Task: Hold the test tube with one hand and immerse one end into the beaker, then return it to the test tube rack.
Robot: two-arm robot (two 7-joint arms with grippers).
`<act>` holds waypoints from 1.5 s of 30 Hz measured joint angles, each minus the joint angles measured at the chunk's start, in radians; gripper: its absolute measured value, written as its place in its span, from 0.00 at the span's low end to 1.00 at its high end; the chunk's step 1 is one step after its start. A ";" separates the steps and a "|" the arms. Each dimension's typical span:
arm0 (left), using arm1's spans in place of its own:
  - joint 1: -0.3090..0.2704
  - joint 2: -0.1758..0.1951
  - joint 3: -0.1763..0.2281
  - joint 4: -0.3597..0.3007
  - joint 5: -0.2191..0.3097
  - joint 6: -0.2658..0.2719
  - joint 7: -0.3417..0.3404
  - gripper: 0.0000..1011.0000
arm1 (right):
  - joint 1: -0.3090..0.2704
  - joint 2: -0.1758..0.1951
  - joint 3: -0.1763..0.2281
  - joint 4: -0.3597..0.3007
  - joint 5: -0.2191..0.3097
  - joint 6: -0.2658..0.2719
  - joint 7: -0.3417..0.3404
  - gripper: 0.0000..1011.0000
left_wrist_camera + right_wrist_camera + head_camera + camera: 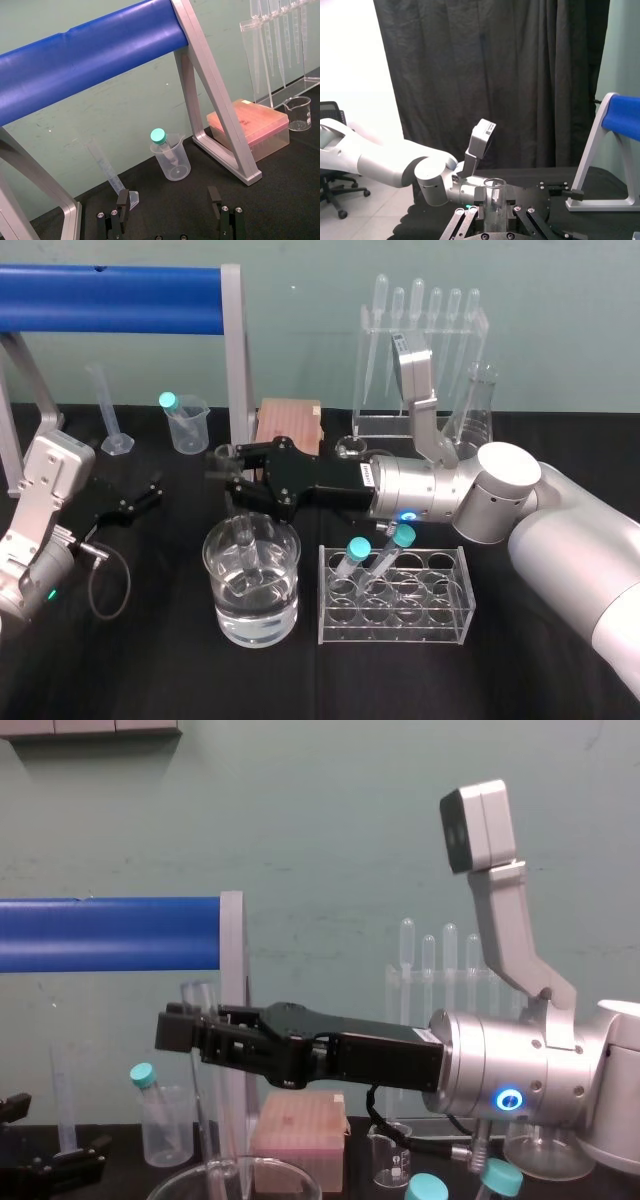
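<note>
Test tube (243,532) — upright in right gripper (226,469)

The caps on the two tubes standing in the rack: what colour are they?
The caps are teal, a blue-green, seen best in the head view.

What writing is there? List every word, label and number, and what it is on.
Nothing can be read.
White sticker behind the right gripper, which holds the test tube: too small.
Sticker on the wrist camera: blurred.
Marks on the measuring cylinder: too faint.
</note>
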 joint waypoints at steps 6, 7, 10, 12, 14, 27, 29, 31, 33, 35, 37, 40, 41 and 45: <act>0.000 0.000 0.000 0.000 0.000 0.000 0.000 0.99 | 0.002 -0.010 0.002 0.023 -0.012 0.006 0.007 0.24; 0.000 0.000 0.000 0.000 0.000 0.000 0.000 0.99 | 0.002 -0.011 0.003 0.025 -0.015 0.009 0.008 0.24; 0.000 0.000 0.000 0.000 0.000 0.000 0.000 0.99 | 0.002 -0.012 0.006 0.026 -0.018 0.011 0.009 0.24; 0.000 0.000 0.000 0.000 0.000 0.000 0.000 0.99 | 0.002 -0.012 0.007 0.026 -0.019 0.011 0.008 0.24; 0.000 0.000 0.000 0.000 0.000 0.000 0.000 0.99 | 0.002 -0.012 0.007 0.026 -0.019 0.011 0.008 0.24; 0.000 0.000 0.000 0.000 0.000 0.000 0.000 0.99 | 0.001 -0.012 0.006 0.027 -0.018 0.011 0.008 0.24; 0.000 0.000 0.000 0.000 0.000 0.000 0.000 0.99 | 0.002 -0.012 0.006 0.027 -0.018 0.011 0.008 0.24; 0.000 0.000 0.000 0.000 0.000 0.000 0.000 0.99 | 0.001 -0.012 0.006 0.027 -0.018 0.011 0.008 0.24; 0.000 0.000 0.000 0.000 0.000 0.000 0.000 0.99 | 0.002 -0.012 0.006 0.027 -0.018 0.011 0.008 0.24; 0.000 0.000 0.000 0.000 0.000 0.000 0.000 0.99 | 0.001 -0.012 0.006 0.027 -0.018 0.011 0.008 0.24; 0.000 0.000 0.000 0.000 0.000 0.000 0.000 0.99 | 0.001 -0.012 0.006 0.027 -0.018 0.011 0.008 0.24; 0.000 0.000 0.000 0.000 0.000 0.000 0.000 0.99 | 0.001 -0.012 0.006 0.027 -0.018 0.011 0.008 0.24; 0.000 0.000 0.000 0.000 0.000 0.000 0.000 0.99 | 0.002 -0.012 0.006 0.027 -0.018 0.011 0.008 0.24; 0.000 0.000 0.000 0.000 0.000 0.000 0.000 0.99 | 0.002 -0.012 0.006 0.027 -0.018 0.011 0.008 0.24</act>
